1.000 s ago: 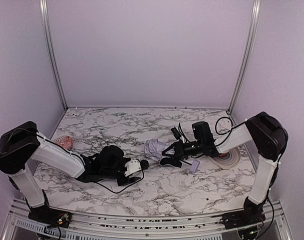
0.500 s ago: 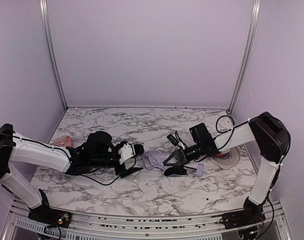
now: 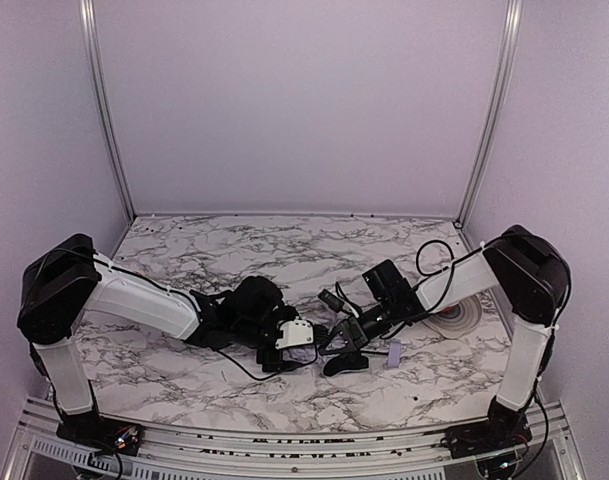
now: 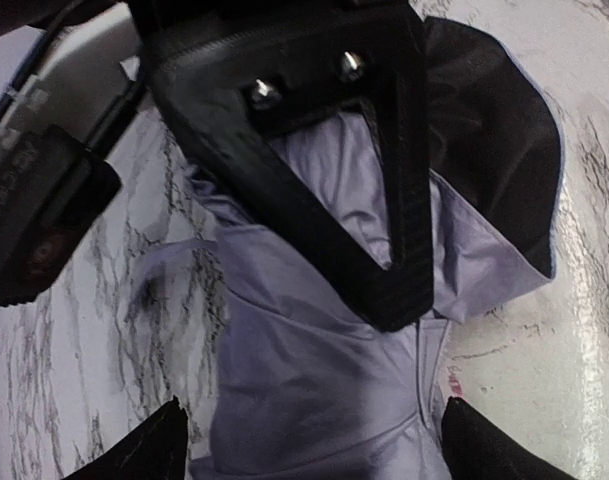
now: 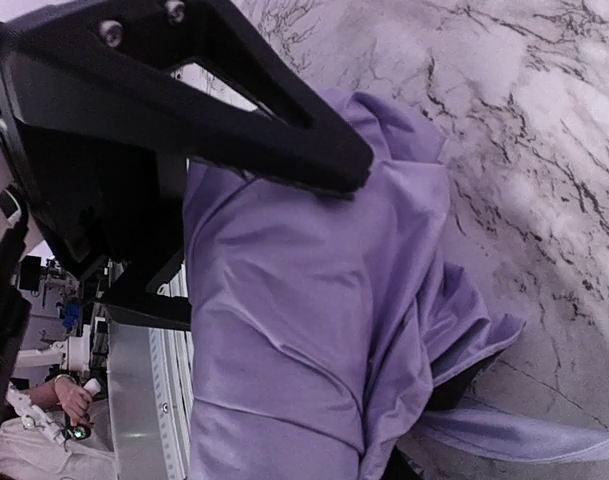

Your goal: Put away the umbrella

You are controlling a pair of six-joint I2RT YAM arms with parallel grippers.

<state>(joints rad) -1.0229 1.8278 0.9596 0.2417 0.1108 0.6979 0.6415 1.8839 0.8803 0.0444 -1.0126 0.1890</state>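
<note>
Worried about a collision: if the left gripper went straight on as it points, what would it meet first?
The left gripper would first meet the umbrella fabric lying between its open fingers; the right gripper, holding that fabric, seems just beyond, depth unclear.

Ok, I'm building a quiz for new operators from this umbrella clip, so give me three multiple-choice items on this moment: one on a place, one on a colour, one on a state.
1. Where is the small lavender handle in the overhead view?
A on the table, a little left of the bowl
B inside the bowl
C against the back wall

2. What colour is the inner side of the umbrella?
A orange
B green
C black

3. How does the left gripper stand?
A shut on the shaft
B open, astride the fabric
C far from the umbrella

Answers: A, the handle lies short of the bowl; C, the turned-back fold is black; B, its fingertips stand wide apart with fabric between.
</note>
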